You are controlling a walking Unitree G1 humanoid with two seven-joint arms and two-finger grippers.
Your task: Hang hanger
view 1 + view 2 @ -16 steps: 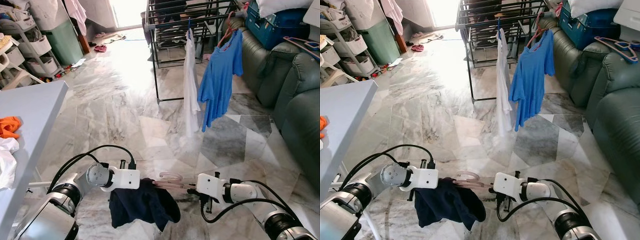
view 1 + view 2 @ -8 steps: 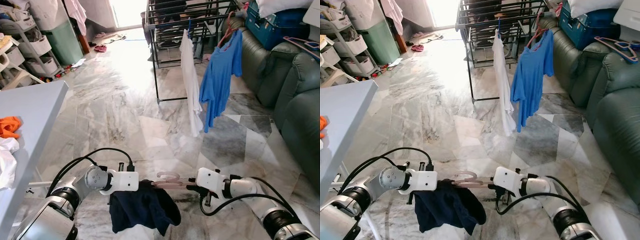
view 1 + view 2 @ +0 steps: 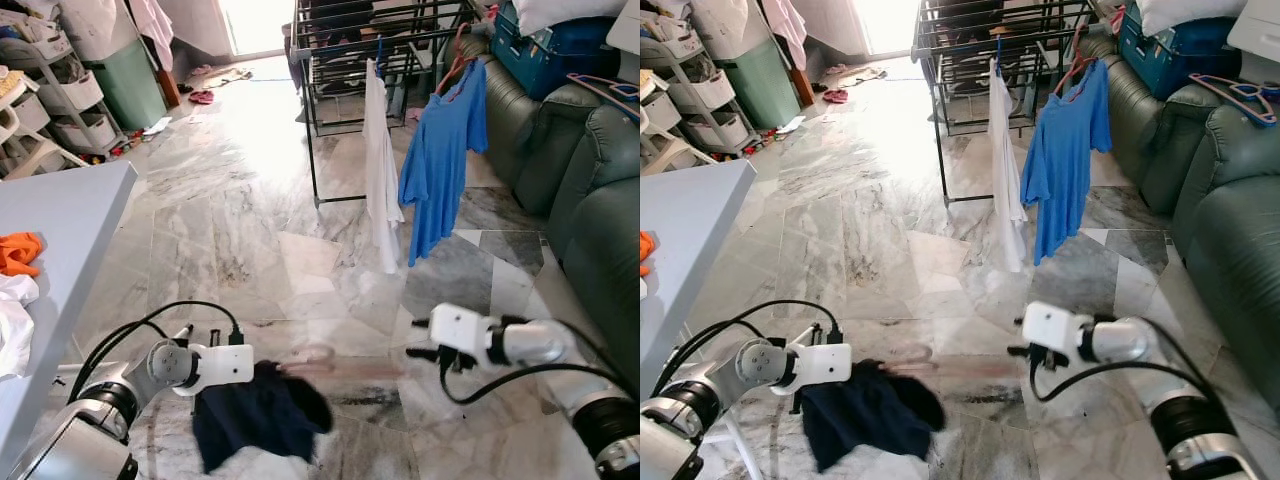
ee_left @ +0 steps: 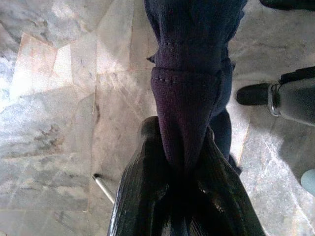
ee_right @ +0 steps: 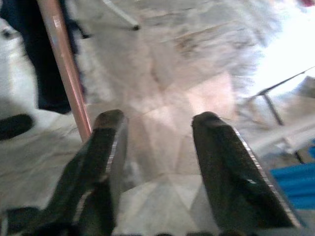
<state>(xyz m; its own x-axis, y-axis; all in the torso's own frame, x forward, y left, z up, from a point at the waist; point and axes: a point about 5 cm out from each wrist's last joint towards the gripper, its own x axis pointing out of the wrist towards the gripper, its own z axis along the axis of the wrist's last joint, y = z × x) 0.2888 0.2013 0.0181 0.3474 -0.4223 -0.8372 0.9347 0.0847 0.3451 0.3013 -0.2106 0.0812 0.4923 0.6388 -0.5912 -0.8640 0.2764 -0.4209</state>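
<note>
My left gripper (image 3: 248, 368) is well above the floor, shut on a dark navy garment (image 3: 255, 415). In the left wrist view the black fingers (image 4: 147, 162) pinch a fold of that cloth (image 4: 184, 98). A pink hanger (image 3: 340, 365) sticks out of the garment toward the right and is blurred. My right gripper (image 3: 418, 340) is off to the right of the hanger, open. In the right wrist view the hanger's bar (image 5: 61, 64) runs outside one finger (image 5: 106, 147), with nothing between the fingers.
A black drying rack (image 3: 330, 60) stands ahead with a white shirt (image 3: 380, 170) and a blue shirt (image 3: 440, 160) hanging on it. A green sofa (image 3: 600, 210) lines the right side. A grey table (image 3: 70, 220) with an orange cloth (image 3: 18, 252) is at the left.
My right gripper has let go of the pink hanger and pulled away to the right. The left gripper has shifted slightly left and down with the garment, and the hanger is swinging.
</note>
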